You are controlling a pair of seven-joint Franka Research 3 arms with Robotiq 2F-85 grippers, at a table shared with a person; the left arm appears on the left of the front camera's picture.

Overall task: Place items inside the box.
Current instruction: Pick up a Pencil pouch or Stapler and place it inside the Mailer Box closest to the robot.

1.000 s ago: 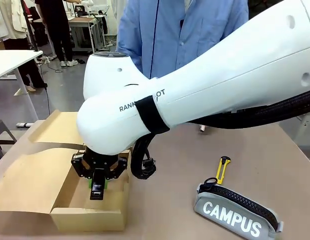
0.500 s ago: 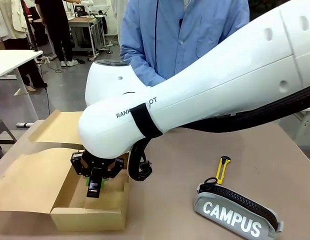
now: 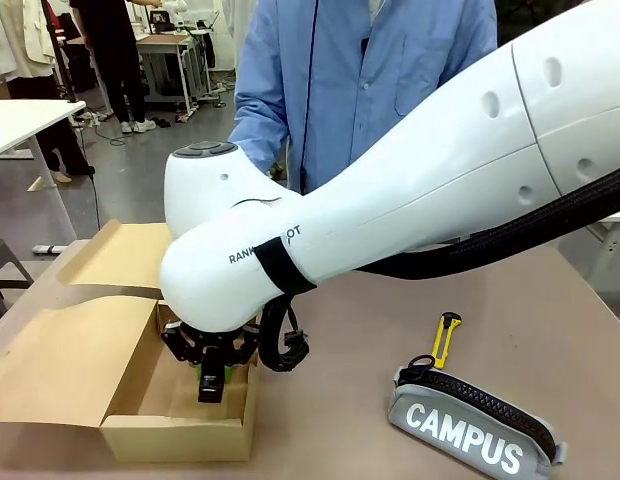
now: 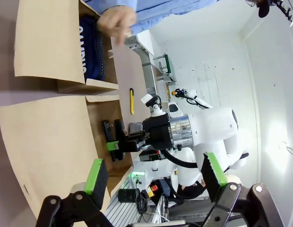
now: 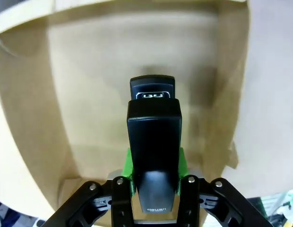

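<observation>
Partly done, I judge: the right hand (image 3: 210, 382) is inside the brown cardboard box (image 3: 180, 437) at near left, a black stapler (image 5: 153, 127) between its pads (image 5: 129, 164) (gripped or loose, I cannot tell), while the grey "CAMPUS" zip pouch (image 3: 477, 428) and slim yellow utility knife (image 3: 447, 338) lie outside at right.

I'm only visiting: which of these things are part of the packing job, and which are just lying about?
Part of the job: cardboard box; black stapler between the right gripper's pads; navy CAMPUS pouch in the other box; grey CAMPUS pouch; yellow utility knife.
Just lying about: white table at the back; desk farther off.
</observation>
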